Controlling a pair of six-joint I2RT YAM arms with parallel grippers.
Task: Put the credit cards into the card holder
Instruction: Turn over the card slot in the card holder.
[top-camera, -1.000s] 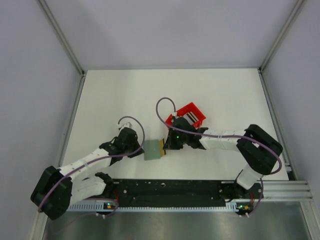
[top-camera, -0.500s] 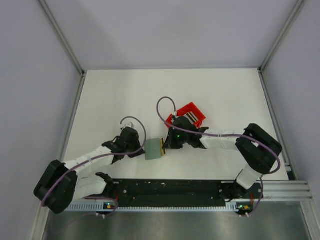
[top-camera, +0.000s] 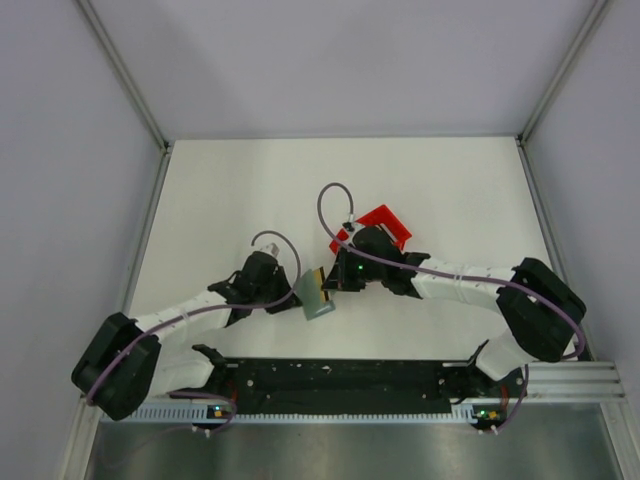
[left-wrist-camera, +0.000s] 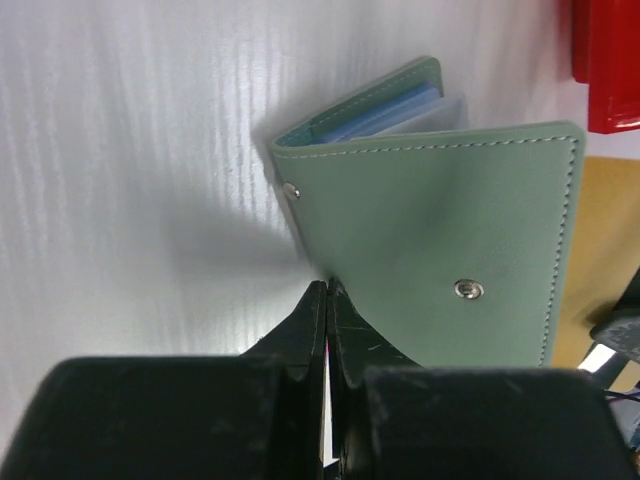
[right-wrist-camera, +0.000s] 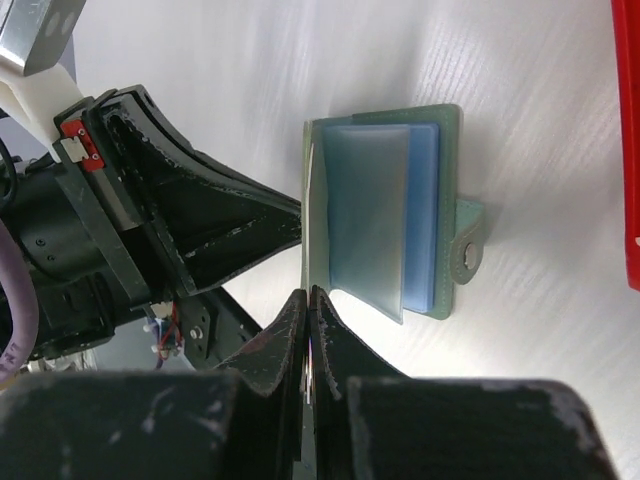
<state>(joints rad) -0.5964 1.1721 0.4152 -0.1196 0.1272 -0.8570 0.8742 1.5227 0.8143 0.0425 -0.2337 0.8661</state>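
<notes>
The left gripper (left-wrist-camera: 326, 290) pinches the edge of the tilted green card holder (left-wrist-camera: 440, 220). The right gripper (right-wrist-camera: 307, 296) squeezes a tan credit card (left-wrist-camera: 606, 235) just beside it, near the red bin (left-wrist-camera: 610, 60).

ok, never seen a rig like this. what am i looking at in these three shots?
These are two small robot arms bolted at the near edge of a table, each ending in a two-finger tool. The wide picture comes from a fixed camera above and behind the arms. The other two come from a camera on each wrist, looking along that arm's own fingers.

On the white table stands a red bin. The left tool is shut on the edge of a grey-green card holder. The holder is partly open, and its light blue sleeves show in the right wrist view. The right tool appears shut on a tan card, which looks edge-on to its own camera and sits right beside the holder. I cannot tell whether the card has entered a sleeve.
</notes>
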